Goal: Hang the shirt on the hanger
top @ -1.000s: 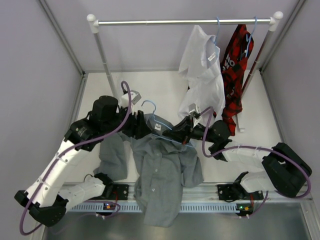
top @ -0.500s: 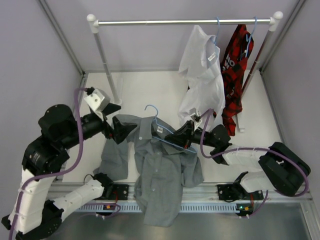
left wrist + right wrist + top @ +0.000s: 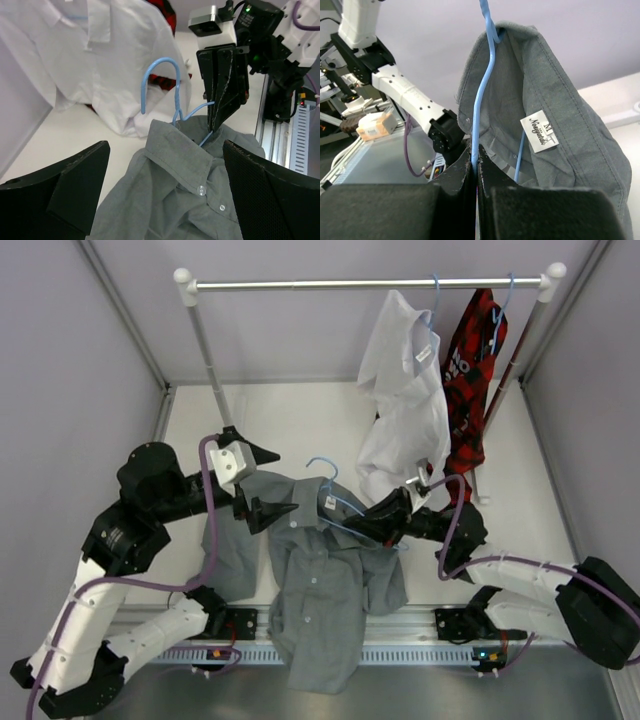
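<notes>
The hanger point(image 3: 177, 95) is clamped by its wire between the closed fingers of the right gripper point(image 3: 368, 525). Its hook stands out of the collar of the shirt point(image 3: 320, 580), which is draped from it down over the table's point(image 3: 300, 420) near edge. The left gripper point(image 3: 285, 482) is spread wide and empty, just beside the shirt's collar.

Frame centre: grey button-up shirt point(image 3: 320, 580) draped over thin light-blue wire hanger point(image 3: 322, 467), right gripper point(image 3: 373, 525) pinching it, left gripper point(image 3: 277, 481) spread alongside.
</notes>
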`<state>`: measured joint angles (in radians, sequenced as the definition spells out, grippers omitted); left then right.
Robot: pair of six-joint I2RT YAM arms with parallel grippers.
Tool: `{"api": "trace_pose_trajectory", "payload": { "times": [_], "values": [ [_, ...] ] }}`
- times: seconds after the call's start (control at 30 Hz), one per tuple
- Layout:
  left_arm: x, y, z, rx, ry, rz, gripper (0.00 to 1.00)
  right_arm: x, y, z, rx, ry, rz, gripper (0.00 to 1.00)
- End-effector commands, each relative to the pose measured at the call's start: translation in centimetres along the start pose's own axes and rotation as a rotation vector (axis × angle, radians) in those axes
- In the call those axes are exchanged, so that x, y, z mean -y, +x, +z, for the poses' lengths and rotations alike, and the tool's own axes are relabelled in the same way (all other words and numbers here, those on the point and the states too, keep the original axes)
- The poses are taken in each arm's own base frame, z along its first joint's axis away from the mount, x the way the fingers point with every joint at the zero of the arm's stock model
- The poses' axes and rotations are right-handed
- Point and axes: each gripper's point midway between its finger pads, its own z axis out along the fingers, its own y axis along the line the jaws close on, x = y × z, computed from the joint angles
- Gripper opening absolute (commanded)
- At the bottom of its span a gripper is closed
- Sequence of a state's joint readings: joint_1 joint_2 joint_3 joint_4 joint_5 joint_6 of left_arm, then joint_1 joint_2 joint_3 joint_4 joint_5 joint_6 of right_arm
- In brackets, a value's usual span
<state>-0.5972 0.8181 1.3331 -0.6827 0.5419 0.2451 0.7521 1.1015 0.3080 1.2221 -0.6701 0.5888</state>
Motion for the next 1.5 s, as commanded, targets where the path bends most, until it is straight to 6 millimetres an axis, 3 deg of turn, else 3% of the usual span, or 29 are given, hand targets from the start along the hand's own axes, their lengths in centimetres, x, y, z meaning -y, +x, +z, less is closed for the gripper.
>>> {"api": "trace_pose_trajectory", "payload": {
  "times": [0.0,0.1,0.27,0.4,0.5,0.67,0.93,0.97,1.0,1.07,1.47],
  "values": [
    [1.8,-4.9,-0.2,0.175,0.131,0.148,0.98,-3.8,-4.8,-0.3,0.164,-0.14,-0.207,0.0],
    [2.3,-4.5,0.6,0.159,0.191,0.132,0.97,-4.5,-4.6,-0.8,0.153,-0.163,-0.207,0.0],
    [4.2,-1.8,1.7,0.054,0.361,0.066,0.85,-4.9,-4.1,-1.3,0.119,-0.163,-0.203,0.0],
    [4.2,-0.4,2.9,0.007,0.406,0.009,0.77,-5.6,-4.6,-1.5,0.111,-0.167,-0.232,0.0],
    [4.4,0.1,3.2,-0.009,0.426,-0.009,0.74,-5.9,-4.9,-1.6,0.102,-0.169,-0.245,0.0],
    [5.6,0.2,2.6,0.001,0.499,-0.02,0.6,-5.9,-5.3,-1.6,0.091,-0.152,-0.26,0.0],
    [6.0,0.4,2.9,-0.001,0.537,-0.047,0.64,-5.7,-5.4,-1.2,0.068,-0.149,-0.26,0.0],
    [6.0,0.3,2.9,0.0,0.54,-0.049,0.62,-5.7,-5.4,-1.2,0.066,-0.15,-0.259,0.0],
    [6.1,0.3,2.9,0.0,0.549,-0.053,0.54,-5.8,-5.4,-1.2,0.066,-0.154,-0.261,0.0],
    [5.8,0.7,3.3,-0.015,0.544,-0.069,0.51,-6.0,-5.6,-1.2,0.07,-0.16,-0.264,0.0],
    [5.7,1.9,4.4,-0.055,0.564,-0.136,0.51,-6.6,-6.7,-1.0,0.06,-0.163,-0.294,0.0]
  ]
}}
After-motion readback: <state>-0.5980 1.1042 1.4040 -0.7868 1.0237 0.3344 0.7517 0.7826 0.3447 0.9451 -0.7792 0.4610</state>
